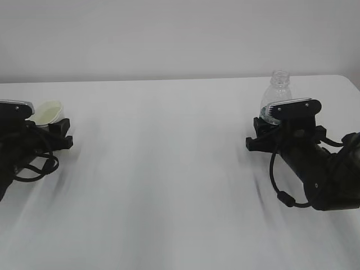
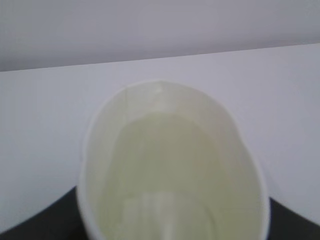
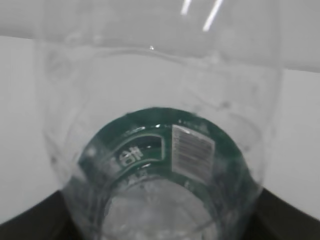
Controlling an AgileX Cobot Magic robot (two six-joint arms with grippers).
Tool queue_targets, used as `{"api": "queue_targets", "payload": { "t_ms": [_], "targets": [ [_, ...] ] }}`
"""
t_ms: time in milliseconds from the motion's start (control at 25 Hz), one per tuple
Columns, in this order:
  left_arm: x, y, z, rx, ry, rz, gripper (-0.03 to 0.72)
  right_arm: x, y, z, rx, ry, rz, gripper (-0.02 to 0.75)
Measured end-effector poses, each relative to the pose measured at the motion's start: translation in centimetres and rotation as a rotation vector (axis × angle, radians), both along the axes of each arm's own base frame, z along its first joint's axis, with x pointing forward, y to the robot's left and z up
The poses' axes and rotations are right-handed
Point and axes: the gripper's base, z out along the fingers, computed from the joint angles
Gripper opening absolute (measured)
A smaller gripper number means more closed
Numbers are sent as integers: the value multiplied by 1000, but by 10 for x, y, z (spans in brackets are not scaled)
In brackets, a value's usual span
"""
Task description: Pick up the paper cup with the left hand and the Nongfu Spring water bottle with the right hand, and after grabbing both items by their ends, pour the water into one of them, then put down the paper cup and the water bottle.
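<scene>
Now L end effector [image 1: 42, 121] grips paper cup [image 1: 48, 111], R bottle [image 1: 277, 93].

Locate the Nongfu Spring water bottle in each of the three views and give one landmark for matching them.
Exterior view: the Nongfu Spring water bottle stands right of centre, upright, its lower part hidden behind the right gripper.
Left wrist view: not in it; the paper cup fills that picture.
Right wrist view: fills the frame, green label low at centre.
Shared landmark: the white table, its far edge meeting the wall in every view.

Left pincer [image 1: 42, 121]: low at nine o'clock, jaws clamped around a cup.
Right pincer [image 1: 279, 121]: low at three o'clock, jaws gripping a bottle.
</scene>
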Motion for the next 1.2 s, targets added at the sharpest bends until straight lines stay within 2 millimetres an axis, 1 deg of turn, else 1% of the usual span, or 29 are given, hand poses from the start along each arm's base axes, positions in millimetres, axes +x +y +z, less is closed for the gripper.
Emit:
{"api": "queue_targets", "payload": {
  "t_ms": [360, 560, 680, 960, 1200],
  "targets": [
    [0, -1, 0, 1, 1, -6, 426, 0, 0, 1, 0, -6, 2, 467],
    [-1, -4, -1, 10, 2, -47, 534, 0, 0, 1, 0, -6, 2, 467],
    [-1, -4, -1, 11, 2, -53, 564, 0, 0, 1, 1, -6, 2, 467],
    [-1, -5, -1, 13, 2, -59, 591, 0, 0, 1, 7, -12, 0, 467],
    [-1, -5, -1, 14, 2, -64, 597, 0, 0, 1, 9, -14, -1, 467]
  ]
}}
